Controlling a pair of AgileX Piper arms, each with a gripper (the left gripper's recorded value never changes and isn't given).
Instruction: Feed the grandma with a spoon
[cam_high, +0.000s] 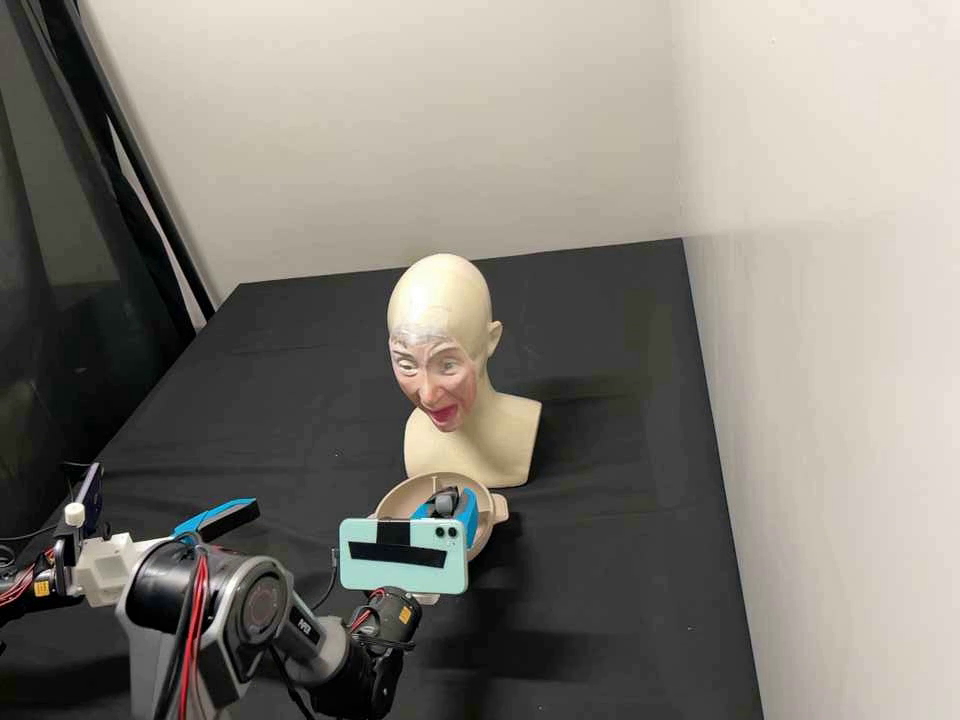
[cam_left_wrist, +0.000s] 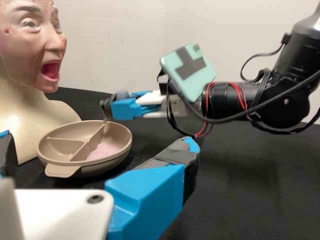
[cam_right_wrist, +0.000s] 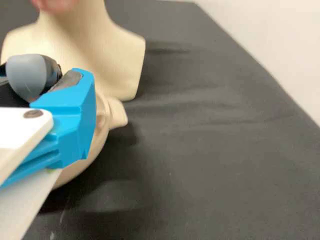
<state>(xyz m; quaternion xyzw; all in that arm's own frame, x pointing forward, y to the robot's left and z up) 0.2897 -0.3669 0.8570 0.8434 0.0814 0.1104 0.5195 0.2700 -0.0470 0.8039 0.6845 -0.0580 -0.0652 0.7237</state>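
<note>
Two steps are left, I judge: lifting a scoop and carrying it to the mouth, so no feeding is done yet. Nearest me, my left end effector (cam_left_wrist: 97, 145) is spread wide and empty, just beside the divided bowl (cam_left_wrist: 107, 159). Past it, the right end effector (cam_left_wrist: 112, 106) is clamped on the spoon (cam_left_wrist: 121, 94) by its grey handle, tip down inside the bowl by the pink food (cam_left_wrist: 102, 150). Behind the bowl, the grandma mannequin head (cam_left_wrist: 30, 40) holds its open mouth (cam_left_wrist: 51, 70) well above the spoon.
</note>
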